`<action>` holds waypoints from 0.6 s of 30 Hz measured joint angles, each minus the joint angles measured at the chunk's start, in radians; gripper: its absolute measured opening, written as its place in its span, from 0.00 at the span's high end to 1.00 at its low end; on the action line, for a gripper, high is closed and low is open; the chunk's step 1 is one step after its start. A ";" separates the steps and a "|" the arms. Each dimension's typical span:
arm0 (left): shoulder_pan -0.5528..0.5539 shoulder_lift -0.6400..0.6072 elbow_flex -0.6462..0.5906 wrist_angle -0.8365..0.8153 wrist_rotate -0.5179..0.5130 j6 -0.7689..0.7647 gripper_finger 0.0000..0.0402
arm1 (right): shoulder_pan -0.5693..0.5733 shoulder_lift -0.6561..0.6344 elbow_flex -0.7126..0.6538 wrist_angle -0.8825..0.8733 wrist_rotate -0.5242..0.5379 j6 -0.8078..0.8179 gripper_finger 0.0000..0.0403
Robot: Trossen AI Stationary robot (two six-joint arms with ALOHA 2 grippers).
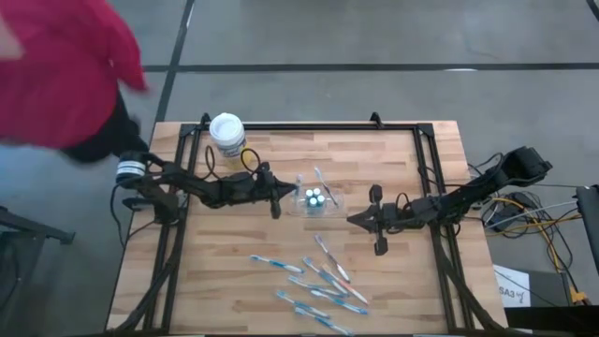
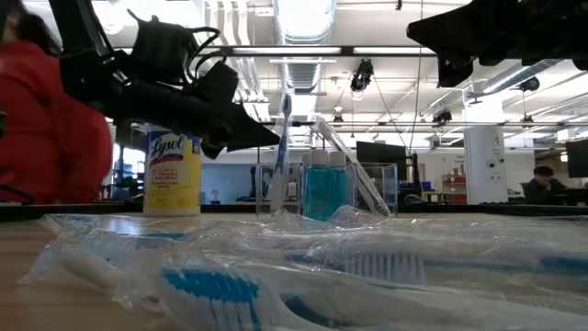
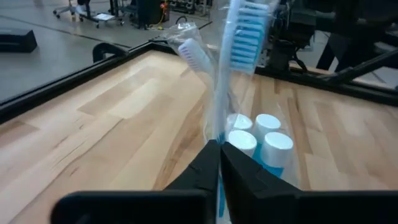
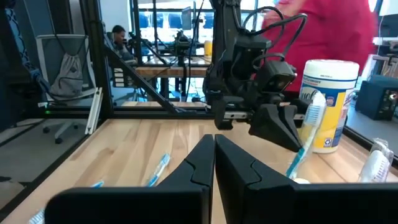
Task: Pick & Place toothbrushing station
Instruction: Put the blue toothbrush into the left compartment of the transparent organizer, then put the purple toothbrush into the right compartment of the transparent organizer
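Note:
A clear holder (image 1: 316,199) stands mid-table with white-topped tubes (image 3: 256,140) inside. A second wrapped toothbrush (image 3: 193,53) leans in it, head up. My left gripper (image 1: 281,197) sits just left of the holder, shut on a wrapped blue-and-white toothbrush (image 2: 280,156) that stands in it. Several more wrapped toothbrushes (image 1: 314,279) lie flat near the table's front edge. My right gripper (image 1: 357,221) hovers shut to the right of the holder, touching nothing. My left gripper pinches the toothbrush's handle (image 3: 217,134) between its two fingers, well below the bristle head. The fingers come in about level from the table's left and lie across the handle. The brush stands nearly upright, head (image 3: 244,31) up, its lower end in the holder's left part, beside the tubes.
A yellow canister with a white lid (image 1: 226,134) stands at the far left of the table. A person in red (image 1: 65,65) is beyond the table's far left corner. A black frame (image 1: 281,126) runs around the table's edges.

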 joint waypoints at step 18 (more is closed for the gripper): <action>-0.003 -0.216 -0.006 -0.189 0.157 -0.001 0.53 | 0.000 0.000 0.000 -0.016 0.000 0.008 0.98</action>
